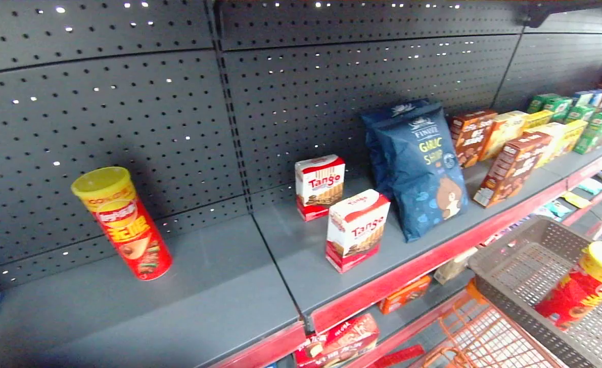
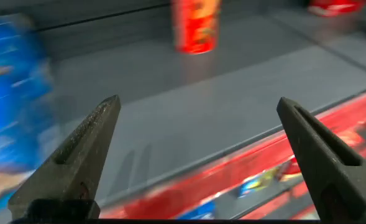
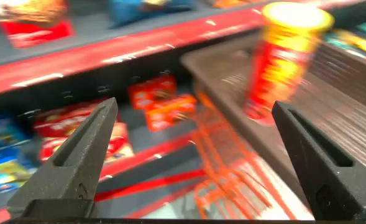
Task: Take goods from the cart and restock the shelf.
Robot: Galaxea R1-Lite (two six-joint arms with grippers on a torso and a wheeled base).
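Left gripper (image 2: 198, 102) hangs spread wide above the grey shelf (image 2: 232, 81), near a red chip can (image 2: 197, 25). Right gripper (image 3: 195, 106), equally spread, faces a second can (image 3: 282, 56) standing in the cart basket (image 3: 350, 124).

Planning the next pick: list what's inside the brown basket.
The basket holds one red-and-yellow chip can, bare mesh beside it. The can covers the spot behind it, so anything there is hidden.

red-and-yellow can (image 1: 124, 225), dark blue bag (image 1: 423, 171), grey perforated basket (image 1: 526, 255), red-edged shelf (image 1: 260, 276)
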